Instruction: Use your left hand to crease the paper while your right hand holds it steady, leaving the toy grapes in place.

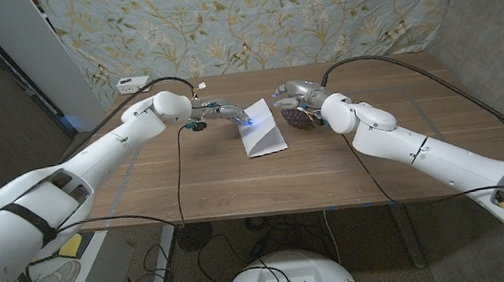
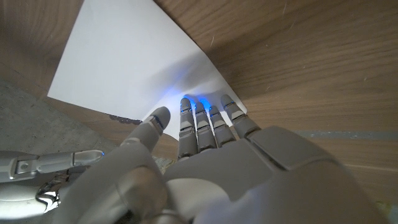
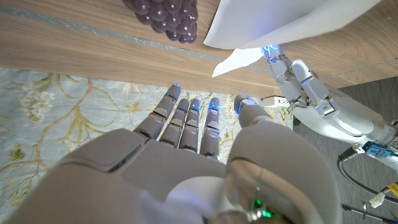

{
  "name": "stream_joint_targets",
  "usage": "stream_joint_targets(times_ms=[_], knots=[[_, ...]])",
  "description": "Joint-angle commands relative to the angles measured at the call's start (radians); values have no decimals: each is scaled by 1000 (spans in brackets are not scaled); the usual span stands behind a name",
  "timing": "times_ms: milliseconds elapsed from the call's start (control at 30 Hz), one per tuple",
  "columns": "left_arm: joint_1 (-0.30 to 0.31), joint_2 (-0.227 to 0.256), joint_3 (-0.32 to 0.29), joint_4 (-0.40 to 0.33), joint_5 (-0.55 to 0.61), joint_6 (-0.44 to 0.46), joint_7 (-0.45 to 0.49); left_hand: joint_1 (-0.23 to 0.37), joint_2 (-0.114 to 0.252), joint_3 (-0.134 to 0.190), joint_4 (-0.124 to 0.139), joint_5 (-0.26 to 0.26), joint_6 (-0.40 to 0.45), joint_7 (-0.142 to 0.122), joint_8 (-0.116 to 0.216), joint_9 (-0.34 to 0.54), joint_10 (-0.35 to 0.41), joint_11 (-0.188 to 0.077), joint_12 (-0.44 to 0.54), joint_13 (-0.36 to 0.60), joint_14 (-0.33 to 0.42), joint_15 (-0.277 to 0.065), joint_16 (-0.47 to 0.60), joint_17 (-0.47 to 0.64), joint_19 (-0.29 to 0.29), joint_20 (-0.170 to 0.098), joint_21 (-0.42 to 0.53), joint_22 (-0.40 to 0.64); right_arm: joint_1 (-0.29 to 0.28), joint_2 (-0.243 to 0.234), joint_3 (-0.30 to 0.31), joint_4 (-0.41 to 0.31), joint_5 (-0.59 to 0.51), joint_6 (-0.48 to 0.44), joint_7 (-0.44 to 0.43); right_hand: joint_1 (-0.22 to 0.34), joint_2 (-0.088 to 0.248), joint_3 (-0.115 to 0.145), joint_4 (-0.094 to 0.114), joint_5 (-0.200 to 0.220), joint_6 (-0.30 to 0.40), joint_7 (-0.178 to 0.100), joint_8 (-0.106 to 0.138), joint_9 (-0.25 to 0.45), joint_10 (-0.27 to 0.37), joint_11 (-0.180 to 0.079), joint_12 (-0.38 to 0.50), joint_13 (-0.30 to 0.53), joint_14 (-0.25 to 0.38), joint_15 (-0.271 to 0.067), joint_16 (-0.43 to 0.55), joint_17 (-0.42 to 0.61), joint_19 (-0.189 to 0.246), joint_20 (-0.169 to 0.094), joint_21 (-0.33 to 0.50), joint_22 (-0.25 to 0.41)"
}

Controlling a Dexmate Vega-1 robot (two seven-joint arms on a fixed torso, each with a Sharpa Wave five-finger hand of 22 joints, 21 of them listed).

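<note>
both your arms reach in over the counter (image 1: pixel 191 192), elbows out. your left hand (image 1: pixel 220 113) stretches forward, fingers (image 2: pixel 198 124) straight and close together. your right hand (image 1: pixel 302 96) has its fingers (image 3: pixel 186 124) extended, holding nothing.

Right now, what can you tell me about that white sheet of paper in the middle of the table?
The paper is a plain white sheet, unprinted as far as can be seen, lying mid-table on the wooden table. It looks folded over, with one part lifted off the wood rather than lying flat. The left hand has its fingertips on one corner. The right hand hovers open just beyond the paper's far side, apart from it. The toy grapes sit close beside the paper.
</note>
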Motion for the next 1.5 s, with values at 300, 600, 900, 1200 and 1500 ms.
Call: stream_joint_targets(times_ms=[300, 600, 900, 1200, 1500], knots=[[-37, 7, 75, -56, 158, -50, -31, 6, 3, 13, 1, 8, 43, -3, 14, 4, 42, -6, 16, 4, 31, -14, 8, 0, 0, 7, -5, 3, -11, -18, 7, -26, 1, 17, 15, 12, 8, 1, -1, 2, 6, -6, 4, 6, 6, 1, -3, 3, 11, -4, 6, 4, 3, 5, -6, 2], [-18, 39, 65, -129, 194, -71, -44, 15, 1, 18, -5, 12, 90, 2, 24, 3, 79, -13, 26, 4, 60, -26, 10, -1, 3, 3, -5, 3, 26, 3, -27, 18, 0, 57, 70, 12, 12, 2, 1, 2, 5, -9, 3, 6, 6, -3, -3, 3, 11, -5, 6, 6, 2, 2, -9, 2], [0, 71, 55, -198, 238, -70, -68, 21, -3, 22, -13, 17, 127, 3, 28, 3, 118, -19, 34, 4, 87, -32, 10, -2, 8, 7, -4, 2, 79, 31, -63, 83, -4, 82, 140, 8, 13, 2, 10, 2, 6, -9, 4, 6, 7, 2, -4, 3, 12, -1, 8, 9, 3, 4, -11, 2], [19, 86, 39, -232, 252, -55, -89, 22, -8, 26, -18, 22, 182, 14, 35, 4, 167, -5, 43, 4, 124, -32, 10, -3, 21, 12, -1, 2, 122, 60, -95, 144, -3, 76, 201, 9, 30, 18, 27, 6, 16, -9, 7, 6, 21, 2, 1, 4, 20, -4, 15, 15, 5, 2, -14, 2], [38, 92, 26, -253, 259, -36, -95, 22, -10, 27, -20, 24, 183, 14, 31, 5, 171, -5, 42, 5, 131, -31, 9, -4, 23, 17, 0, 2, 163, 85, -129, 201, -8, 78, 241, 15, 30, 31, 35, 10, 16, -8, 6, 6, 23, 2, 0, 4, 21, -2, 17, 19, 7, 2, -16, 3]])
